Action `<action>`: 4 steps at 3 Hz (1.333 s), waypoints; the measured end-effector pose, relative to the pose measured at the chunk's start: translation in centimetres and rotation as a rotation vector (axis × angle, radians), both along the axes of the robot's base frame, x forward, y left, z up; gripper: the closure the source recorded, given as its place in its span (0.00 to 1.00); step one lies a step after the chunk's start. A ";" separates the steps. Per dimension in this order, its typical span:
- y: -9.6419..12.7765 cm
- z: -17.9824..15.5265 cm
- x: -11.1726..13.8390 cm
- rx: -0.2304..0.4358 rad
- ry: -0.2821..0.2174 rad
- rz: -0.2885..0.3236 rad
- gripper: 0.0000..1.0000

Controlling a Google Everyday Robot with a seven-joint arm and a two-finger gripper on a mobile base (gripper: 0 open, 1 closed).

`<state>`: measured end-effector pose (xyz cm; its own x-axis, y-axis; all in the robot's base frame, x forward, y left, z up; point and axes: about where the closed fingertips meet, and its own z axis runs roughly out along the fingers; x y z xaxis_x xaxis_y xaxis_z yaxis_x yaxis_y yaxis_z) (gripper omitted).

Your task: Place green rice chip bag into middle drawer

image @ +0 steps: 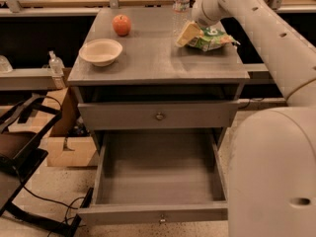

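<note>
Cream bowl (100, 51) stands on the left side of the grey cabinet top (148, 69), and a red apple (122, 24) sits behind it, a little to the right. Below, in the centre, the upper drawer (123, 115) is closed and the middle drawer (158, 174) is pulled out (its grey floor shows). Further right, the gripper (185, 33) is a little way over the top, still above the green rice chip bag (213, 38), which lies at the right rear. Whether the gripper is spread or pinching the bag, I cannot tell.
</note>
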<state>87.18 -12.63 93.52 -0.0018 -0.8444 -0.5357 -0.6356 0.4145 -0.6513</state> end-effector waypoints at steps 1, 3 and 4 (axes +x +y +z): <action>-1.3 -2.1 0.7 0.006 0.065 -0.017 0.00; -3.6 -6.2 -0.3 -0.036 0.196 -0.042 0.18; -3.9 -7.8 -0.4 -0.058 0.240 -0.045 0.42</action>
